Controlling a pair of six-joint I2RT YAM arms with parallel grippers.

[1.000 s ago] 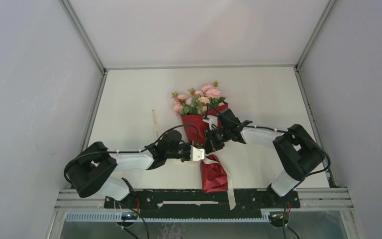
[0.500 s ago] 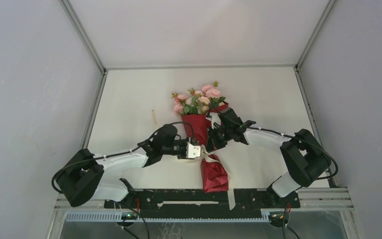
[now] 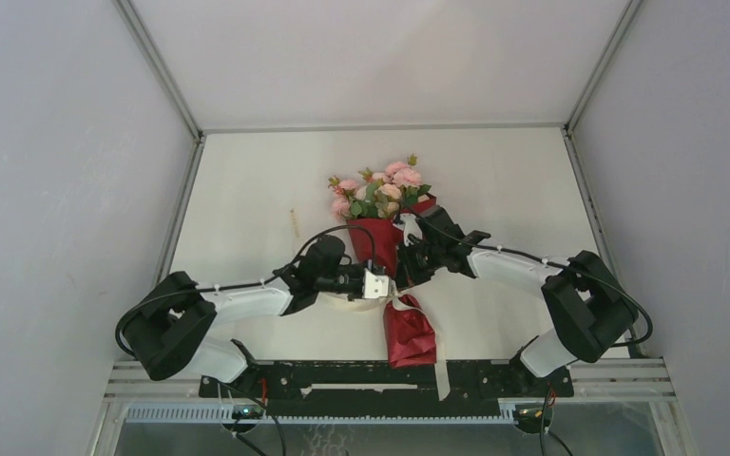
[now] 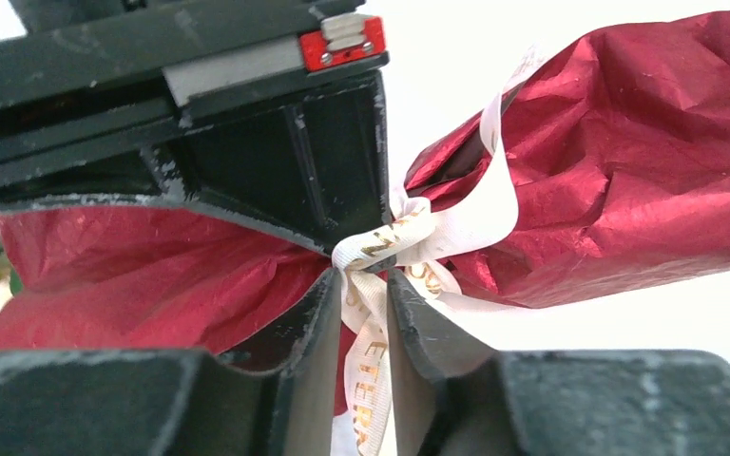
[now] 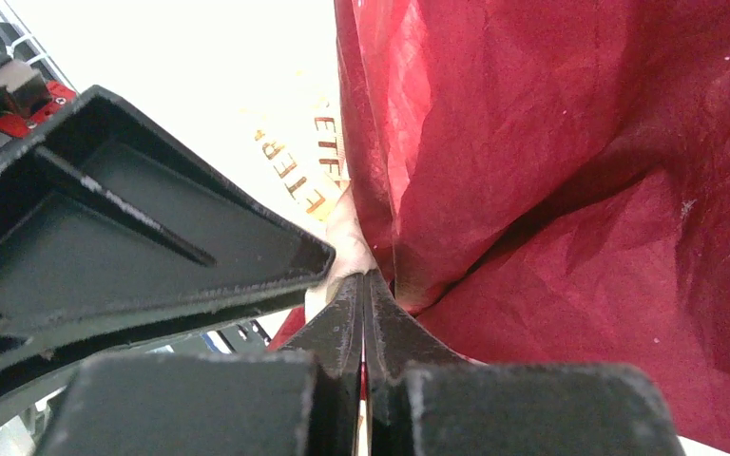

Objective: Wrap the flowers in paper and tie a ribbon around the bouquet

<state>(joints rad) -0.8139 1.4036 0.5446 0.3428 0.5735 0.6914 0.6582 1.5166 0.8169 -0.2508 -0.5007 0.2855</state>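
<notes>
The bouquet lies mid-table: pink flowers (image 3: 380, 188) top a cone of dark red paper (image 3: 373, 237), pinched at the waist, with a crumpled tail (image 3: 409, 332). A cream ribbon (image 3: 401, 304) with gold lettering is knotted round the waist. My left gripper (image 3: 380, 283) (image 4: 359, 275) sits at the knot, its jaws slightly apart, and a ribbon (image 4: 456, 223) strand hangs loosely between them. From the other side, my right gripper (image 3: 409, 261) (image 5: 365, 275) is shut at the knot on a thin piece of ribbon (image 5: 328, 161), hard against the paper (image 5: 551, 142).
The ribbon tail (image 3: 440, 366) trails over the black front rail (image 3: 342, 380). Grey enclosure walls stand left, right and behind the white table (image 3: 247, 190). A thin light mark (image 3: 295, 223) lies left of the bouquet.
My left gripper's jaws have gone from shut to slightly apart, and it has crept up toward the bouquet's waist. The right gripper stays shut; its elbow has drifted slightly right.
</notes>
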